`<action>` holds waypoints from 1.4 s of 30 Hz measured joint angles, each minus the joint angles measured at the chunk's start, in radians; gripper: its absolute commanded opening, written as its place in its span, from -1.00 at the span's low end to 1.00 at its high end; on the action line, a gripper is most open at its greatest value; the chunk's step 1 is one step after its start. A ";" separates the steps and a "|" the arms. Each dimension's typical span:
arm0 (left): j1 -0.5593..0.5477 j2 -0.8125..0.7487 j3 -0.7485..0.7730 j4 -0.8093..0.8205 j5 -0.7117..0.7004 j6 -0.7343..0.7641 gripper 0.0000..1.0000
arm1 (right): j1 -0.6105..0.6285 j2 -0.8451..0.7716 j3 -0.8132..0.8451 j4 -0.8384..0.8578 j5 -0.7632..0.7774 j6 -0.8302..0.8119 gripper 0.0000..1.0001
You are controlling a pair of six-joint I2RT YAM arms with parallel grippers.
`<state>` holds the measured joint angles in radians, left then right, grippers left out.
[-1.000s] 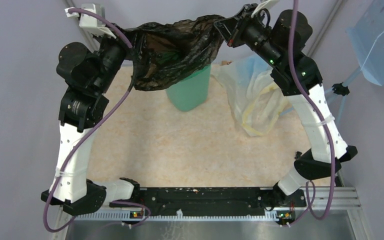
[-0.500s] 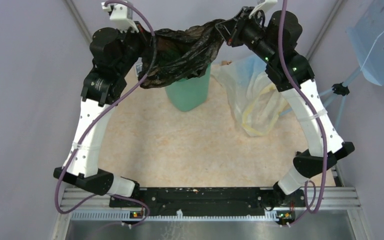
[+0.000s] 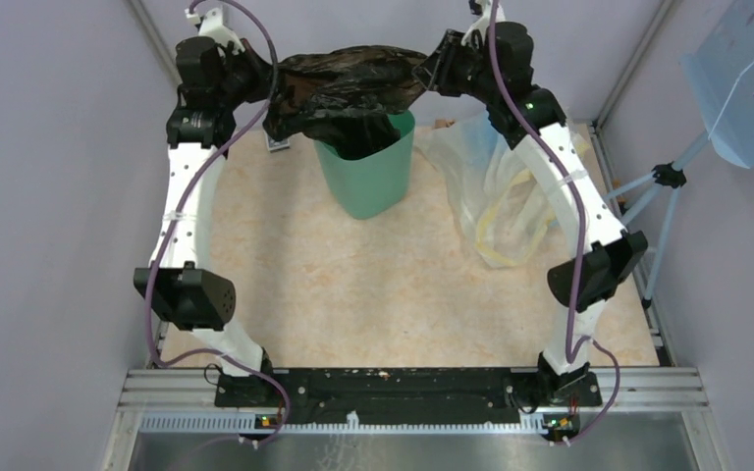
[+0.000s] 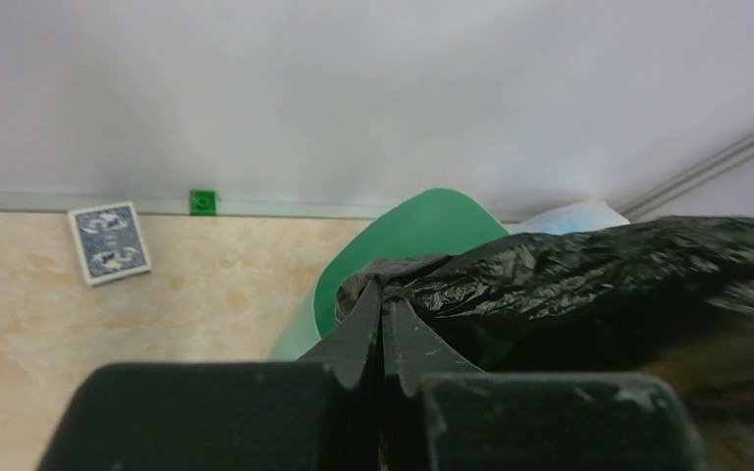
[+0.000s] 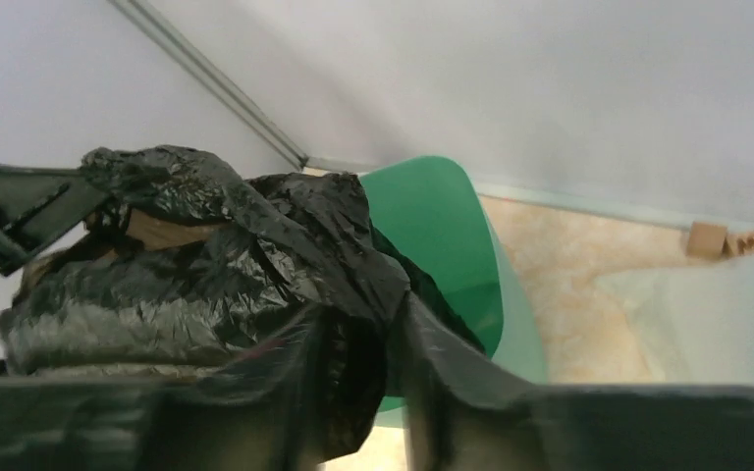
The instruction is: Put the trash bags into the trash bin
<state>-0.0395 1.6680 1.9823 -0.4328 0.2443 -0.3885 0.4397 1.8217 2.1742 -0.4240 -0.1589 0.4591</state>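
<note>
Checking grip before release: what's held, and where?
Both hold the crinkly glossy black plastic trash bag by its edge: left hand pinches one end, right hand the opposite end, above the mint-green plastic bin.

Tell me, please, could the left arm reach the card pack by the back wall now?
Probably not yet: the left gripper is shut on the black bag over the green bin, though the card pack lies unobstructed nearby.

you're in a robot test cell in a lab, not a home. the left arm and right arm are bolted to a black base plate on aluminium rails. plain lilac walls with metal corner posts box in the beige marbled tabletop. a light-blue perforated panel on a stand sits at the right.
</note>
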 measured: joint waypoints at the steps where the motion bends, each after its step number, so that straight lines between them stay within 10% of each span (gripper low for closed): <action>1: 0.009 0.017 0.000 0.003 0.025 -0.009 -1.00 | -0.003 0.021 0.012 -0.022 -0.001 0.006 0.08; 8: 0.020 0.034 -0.070 0.052 0.153 -0.056 -1.00 | -0.018 0.080 0.080 -0.165 -0.056 0.038 0.30; 23: 0.020 -0.101 -0.227 0.163 0.216 -0.126 -1.00 | 0.005 -0.091 -0.346 0.001 -0.160 0.240 0.45; 37: 0.020 -0.104 -0.239 0.172 0.212 -0.141 -1.00 | 0.012 -0.283 -0.669 0.171 -0.033 0.297 -0.29; 42: 0.024 -0.104 -0.239 0.172 0.212 -0.140 -1.00 | 0.012 -0.280 -0.669 0.191 -0.052 0.292 -0.20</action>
<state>-0.0158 1.5642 1.7432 -0.2607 0.4561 -0.5289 0.4515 1.5417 1.5051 -0.2329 -0.2108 0.7513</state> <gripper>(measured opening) 0.004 0.348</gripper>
